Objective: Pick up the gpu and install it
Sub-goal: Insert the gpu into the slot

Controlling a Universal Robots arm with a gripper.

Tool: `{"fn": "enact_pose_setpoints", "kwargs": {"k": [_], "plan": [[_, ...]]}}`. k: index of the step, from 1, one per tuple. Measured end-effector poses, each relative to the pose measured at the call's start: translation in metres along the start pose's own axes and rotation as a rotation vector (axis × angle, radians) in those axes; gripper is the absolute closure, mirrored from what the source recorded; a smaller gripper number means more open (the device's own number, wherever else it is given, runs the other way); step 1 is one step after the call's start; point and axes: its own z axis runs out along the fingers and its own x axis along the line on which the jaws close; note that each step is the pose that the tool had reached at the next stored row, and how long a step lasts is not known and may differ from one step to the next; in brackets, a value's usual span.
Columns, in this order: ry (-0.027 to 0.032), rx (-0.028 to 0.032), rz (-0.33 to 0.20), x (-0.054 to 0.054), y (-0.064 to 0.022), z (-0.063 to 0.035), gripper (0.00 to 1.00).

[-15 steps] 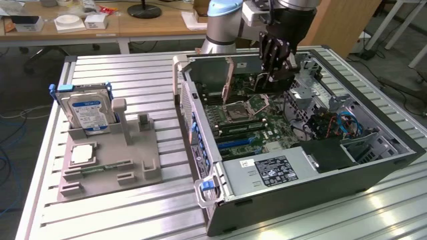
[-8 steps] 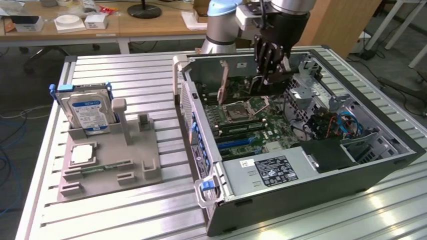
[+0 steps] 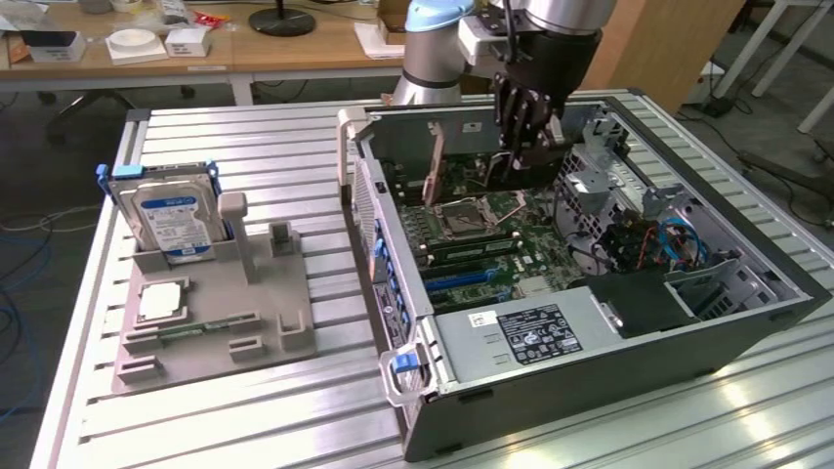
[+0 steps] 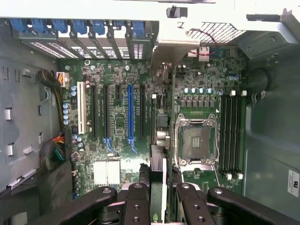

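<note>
Over the open computer case [image 3: 729,327] in the exterior view, the arm reaches down from above and its gripper [image 3: 525,147] hangs inside the case's far end. The pincer is pressed onto the gpu [image 3: 532,172], a dark flat card held upright above the motherboard [image 3: 521,239], just beyond the empty processor socket [image 3: 459,213]. A grey power supply [image 3: 521,337] with a dark label sits at the near end of the case. To the exterior view's left, on the ribbed metal table [image 3: 234,420], stands a grey holder tray [image 3: 229,318]. A silver hard drive [image 3: 170,217] with a blue-white label stands upright in it, and a thin green memory stick [image 3: 195,327] lies flat nearer the front.

From the wrist view, the black fingers [image 4: 136,202] pinch the gpu [image 4: 158,171], seen edge-on between them. Beneath lies the motherboard [image 4: 117,75] with a row of expansion slots, one of them blue [image 4: 131,112]. The card hangs between that blue slot and the open processor socket [image 4: 196,140], apart from the board. Beyond the socket run the memory slots [image 4: 230,136].
</note>
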Motion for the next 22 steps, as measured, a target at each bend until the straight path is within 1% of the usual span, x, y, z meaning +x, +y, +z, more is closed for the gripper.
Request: {"fn": "enact_pose_setpoints", "kwargs": {"k": [5,10,16,22], "plan": [[0.0002,-0.0024,0.000,0.0009,0.0019,0.0020,0.73],[0.0002,-0.0026,0.000,0.0031,0.0026,0.0036,0.73],[-0.0001,-0.0025,0.000,0.0084,0.0028,0.0050,0.73],[0.0000,-0.0025,0.000,0.0090,0.0050,0.0079,0.73]]}}
